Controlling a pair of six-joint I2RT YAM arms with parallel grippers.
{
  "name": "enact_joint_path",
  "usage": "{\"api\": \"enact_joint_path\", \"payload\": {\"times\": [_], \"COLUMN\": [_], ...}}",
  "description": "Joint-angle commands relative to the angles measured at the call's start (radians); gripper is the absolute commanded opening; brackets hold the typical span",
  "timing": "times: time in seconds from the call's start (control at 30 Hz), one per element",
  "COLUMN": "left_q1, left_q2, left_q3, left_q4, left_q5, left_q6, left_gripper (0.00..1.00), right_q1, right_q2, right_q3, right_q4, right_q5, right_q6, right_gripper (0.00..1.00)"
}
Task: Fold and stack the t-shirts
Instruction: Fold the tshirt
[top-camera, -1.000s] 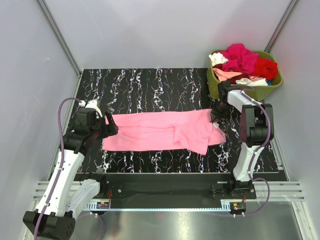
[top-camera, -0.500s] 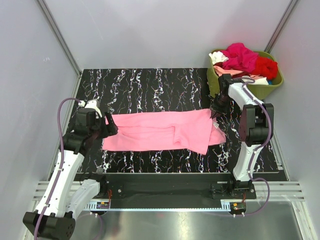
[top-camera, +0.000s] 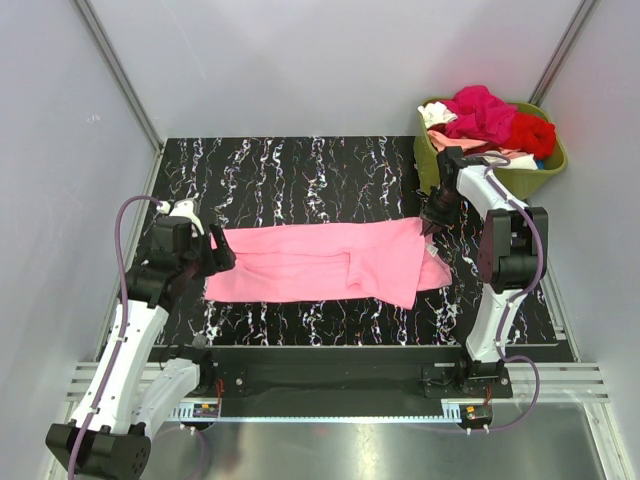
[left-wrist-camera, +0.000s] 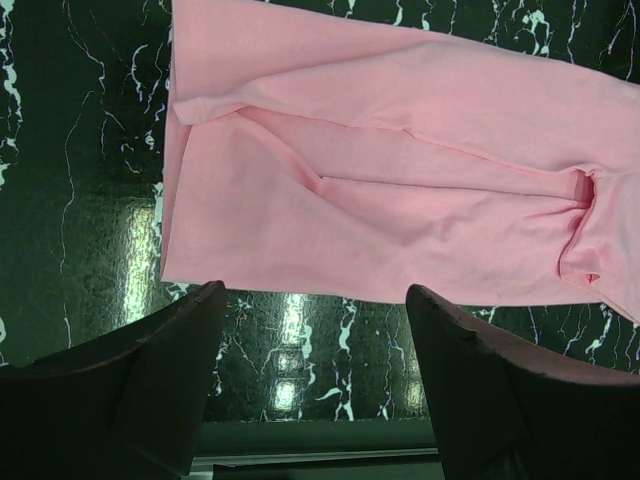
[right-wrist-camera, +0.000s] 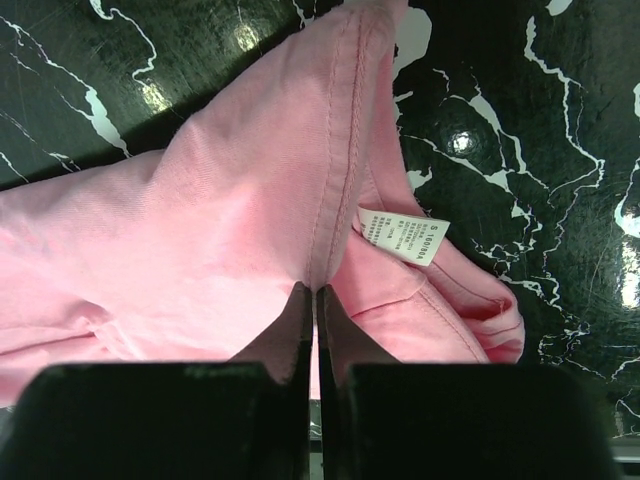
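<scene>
- As the right fingers (right-wrist-camera: 298, 325) eased toward the table's (top-camera: 300, 165) far edge, still pinched on the pink t-shirt (top-camera: 310, 262), its right end straightened, probably for folding.
- Beside its left end, the left fingers (left-wrist-camera: 165, 350) hung wide and empty.

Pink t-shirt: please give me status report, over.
Left gripper open, empty, at left edge of pink t-shirt. Right gripper shut on its right hem. Green tub of other shirts stands behind, not in the way.

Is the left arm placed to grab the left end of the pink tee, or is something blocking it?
Probably yes. The left gripper stands open right beside the left end of the pink tee, with only bare table between, and nothing lies on that end.
</scene>
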Motion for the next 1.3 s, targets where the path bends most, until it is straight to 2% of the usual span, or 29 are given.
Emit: {"api": "enact_joint_path", "payload": {"times": [0.0,0.27,0.6,0.63,0.67,0.77,0.87,1.0,1.13,1.17,1.23,1.27], "left_q1": [-0.004,-0.004,-0.004,-0.004,-0.004,-0.004,-0.004,-0.003,-0.010,-0.013,-0.035,-0.041], "left_q2": [-0.011,-0.008,-0.008,-0.008,-0.008,-0.008,0.001,0.099,0.279,0.369,0.469,0.573], "left_q3": [-0.006,-0.006,-0.006,-0.006,-0.006,-0.006,-0.008,0.000,0.029,0.040,0.093,0.116], "left_q4": [0.045,0.047,0.045,0.045,0.045,0.047,0.050,0.050,0.129,0.183,0.223,0.248], "left_q5": [-0.025,-0.028,-0.031,-0.032,-0.032,-0.031,-0.029,-0.037,-0.010,-0.002,0.004,0.006], "left_q6": [0.001,0.002,0.001,0.001,0.001,0.002,0.002,0.007,-0.030,-0.036,-0.054,-0.057], "left_gripper": [0.78,0.78,0.78,0.78,0.78,0.78,0.78,0.78,0.78,0.78,0.77,0.77], "right_q1": [-0.009,-0.020,-0.046,-0.045,-0.045,-0.043,-0.045,-0.045,-0.029,-0.001,0.038,0.073], "right_q2": [-0.132,-0.229,-0.129,-0.123,-0.108,-0.092,-0.120,-0.216,-0.356,-0.368,-0.351,-0.297], "right_q3": [0.082,0.076,0.140,0.134,0.120,0.096,0.070,0.031,-0.153,-0.199,-0.222,-0.207], "right_q4": [0.244,0.324,0.276,0.276,0.273,0.252,0.235,0.167,0.250,0.255,0.253,0.223], "right_q5": [0.053,0.079,0.055,0.041,0.026,0.036,0.114,0.286,0.204,0.193,0.183,0.167], "right_q6": [0.000,0.022,0.002,0.002,0.003,0.003,0.003,0.029,0.075,0.078,0.063,0.054], "right_gripper": [0.00,0.00,0.00,0.05,0.16,0.68,0.75,0.77,0.77,0.77,0.77,0.77]}}
